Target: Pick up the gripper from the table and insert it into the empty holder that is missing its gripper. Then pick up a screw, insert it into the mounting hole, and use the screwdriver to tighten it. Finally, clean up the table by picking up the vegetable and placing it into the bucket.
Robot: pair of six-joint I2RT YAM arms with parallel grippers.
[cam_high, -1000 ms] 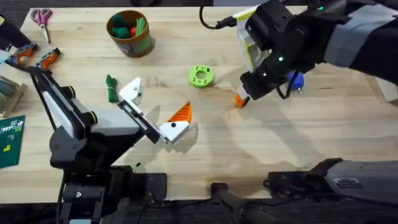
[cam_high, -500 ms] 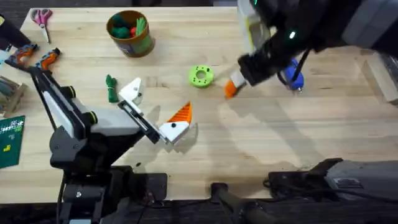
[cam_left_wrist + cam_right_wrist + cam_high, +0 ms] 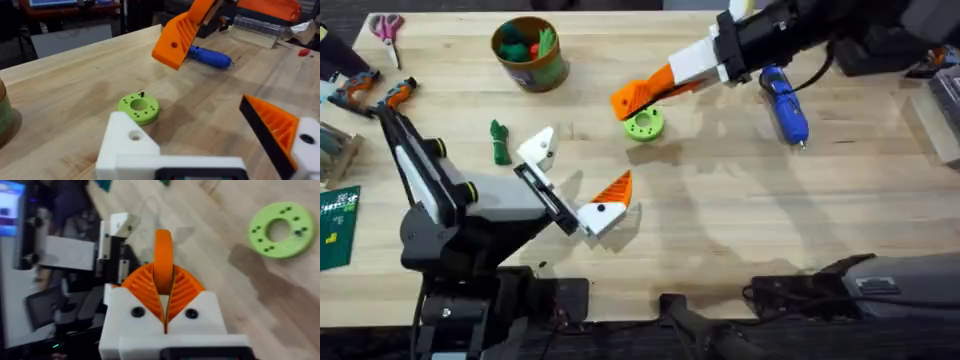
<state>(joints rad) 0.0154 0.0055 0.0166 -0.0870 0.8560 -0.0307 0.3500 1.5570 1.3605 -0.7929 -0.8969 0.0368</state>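
My right gripper [image 3: 682, 74] reaches in from the far right, shut on the loose orange gripper [image 3: 634, 97], which hangs just above the green ring. The right wrist view shows the orange gripper [image 3: 163, 255] clamped upright between my ribbed pads [image 3: 186, 286]. My left gripper [image 3: 570, 180] stands open near the table's middle. One of its fingers is the bare white holder [image 3: 535, 150] [image 3: 127, 142]; the other finger [image 3: 272, 127] has an orange tip. The blue screwdriver [image 3: 786, 106] lies at the right. The dark green vegetable [image 3: 500, 142] lies left of the holder. The bucket [image 3: 528, 52] stands at the back.
A bright green ring [image 3: 643, 124] with holes lies mid-table, a small dark screw-like piece [image 3: 142, 93] on its rim. Scissors [image 3: 388, 28] and orange-handled tools [image 3: 380, 92] lie at the far left, a green board [image 3: 338, 225] at the left edge.
My right arm has swung left and toward the back, carrying the orange gripper from beside the screwdriver to above the green ring; the screwdriver now lies uncovered. The left arm has moved only slightly.
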